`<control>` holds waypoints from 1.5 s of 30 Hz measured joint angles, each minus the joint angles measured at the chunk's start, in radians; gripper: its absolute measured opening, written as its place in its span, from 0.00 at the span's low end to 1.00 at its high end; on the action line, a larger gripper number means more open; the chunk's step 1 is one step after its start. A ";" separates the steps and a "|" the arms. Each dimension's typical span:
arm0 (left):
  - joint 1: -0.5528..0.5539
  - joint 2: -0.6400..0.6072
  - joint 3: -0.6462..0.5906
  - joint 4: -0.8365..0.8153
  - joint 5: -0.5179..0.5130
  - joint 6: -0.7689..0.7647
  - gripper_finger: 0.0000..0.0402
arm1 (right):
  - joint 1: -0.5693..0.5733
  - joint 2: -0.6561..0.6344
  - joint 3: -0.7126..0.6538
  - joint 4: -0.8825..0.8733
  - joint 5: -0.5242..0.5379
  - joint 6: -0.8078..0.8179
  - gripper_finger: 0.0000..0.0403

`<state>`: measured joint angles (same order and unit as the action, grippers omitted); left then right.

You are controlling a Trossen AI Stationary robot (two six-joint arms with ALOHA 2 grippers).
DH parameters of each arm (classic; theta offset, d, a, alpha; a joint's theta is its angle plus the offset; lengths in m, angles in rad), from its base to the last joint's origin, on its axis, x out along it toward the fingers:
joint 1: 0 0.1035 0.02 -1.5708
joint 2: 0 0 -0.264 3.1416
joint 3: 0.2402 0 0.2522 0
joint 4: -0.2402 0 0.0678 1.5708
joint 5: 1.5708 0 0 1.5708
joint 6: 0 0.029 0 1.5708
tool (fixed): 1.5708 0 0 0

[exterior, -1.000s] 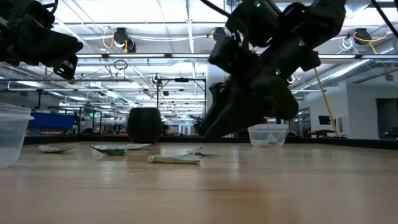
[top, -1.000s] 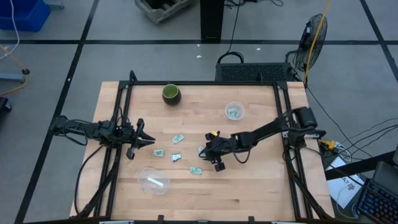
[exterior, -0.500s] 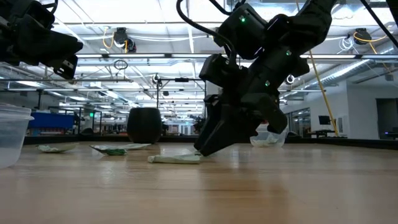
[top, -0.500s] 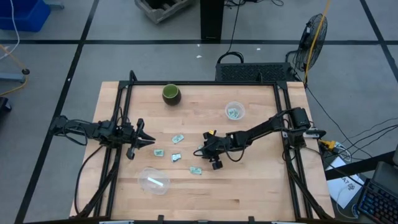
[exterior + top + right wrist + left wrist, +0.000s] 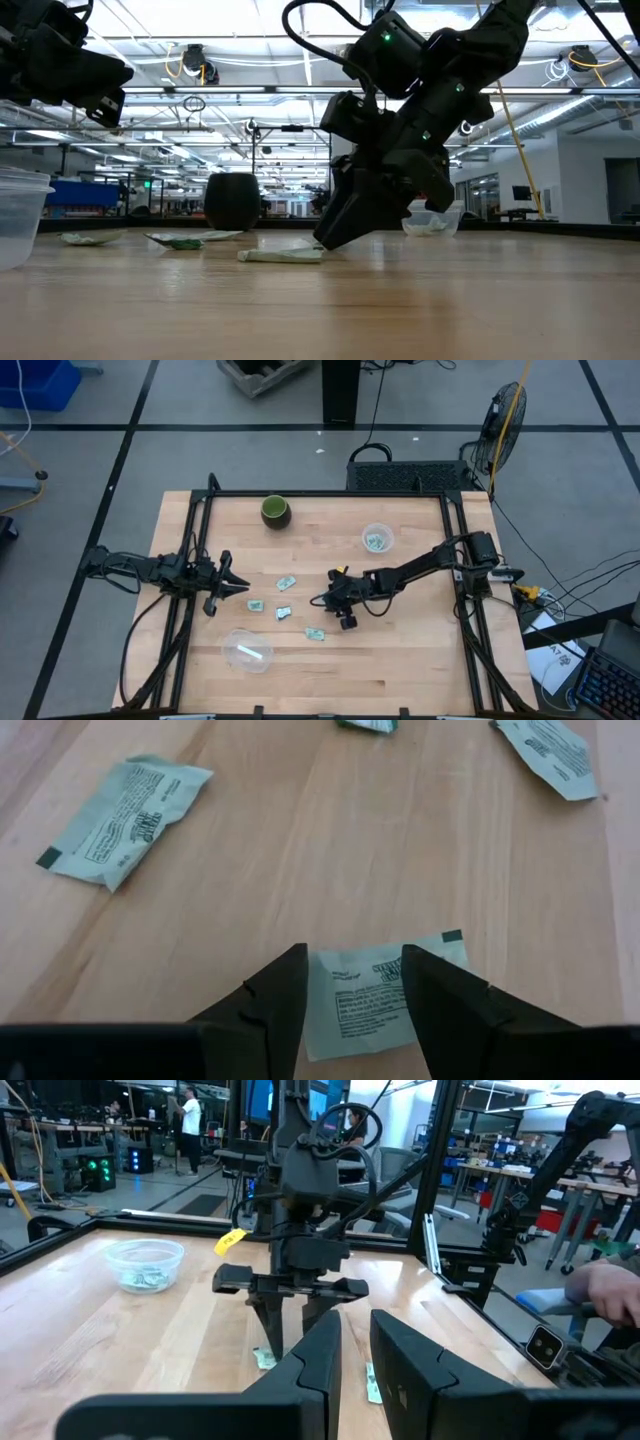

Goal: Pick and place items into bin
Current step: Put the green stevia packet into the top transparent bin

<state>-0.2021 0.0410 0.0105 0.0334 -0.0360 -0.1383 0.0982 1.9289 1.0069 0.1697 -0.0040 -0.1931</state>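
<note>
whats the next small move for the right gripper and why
Probably close the fingers. The right gripper is down at the table with its open fingers straddling a wrapped packet; the packet lies flat between them, not yet pinched. The left gripper waits at the left edge.

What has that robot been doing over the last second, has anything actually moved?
The right hand moved leftward across the table and dropped low; its open fingers now straddle one wrapped packet lying flat. Nothing has been picked up yet. The left hand waits at the table's left side as before, and the other packets, the green cup and the clear bin have not shifted.
</note>
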 joint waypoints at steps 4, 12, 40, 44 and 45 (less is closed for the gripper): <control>0.000 0.000 0.000 0.000 0.000 0.000 0.15 | -0.001 0.000 0.000 -0.008 0.000 0.007 0.38; 0.000 0.000 0.000 0.000 0.000 0.000 0.15 | -0.007 0.000 -0.001 -0.010 0.000 0.009 0.29; 0.000 0.000 0.000 0.000 0.000 0.000 0.15 | -0.028 -0.010 -0.003 -0.002 0.009 -0.010 0.00; 0.000 0.000 0.000 0.000 0.000 0.000 0.15 | -0.028 -0.035 -0.005 -0.011 0.010 -0.010 0.00; 0.000 0.000 0.000 0.000 0.000 0.000 0.15 | -0.028 -0.043 -0.005 -0.015 0.013 -0.010 0.00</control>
<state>-0.2021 0.0410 0.0105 0.0338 -0.0360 -0.1383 0.0704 1.8860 1.0019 0.1551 0.0089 -0.2033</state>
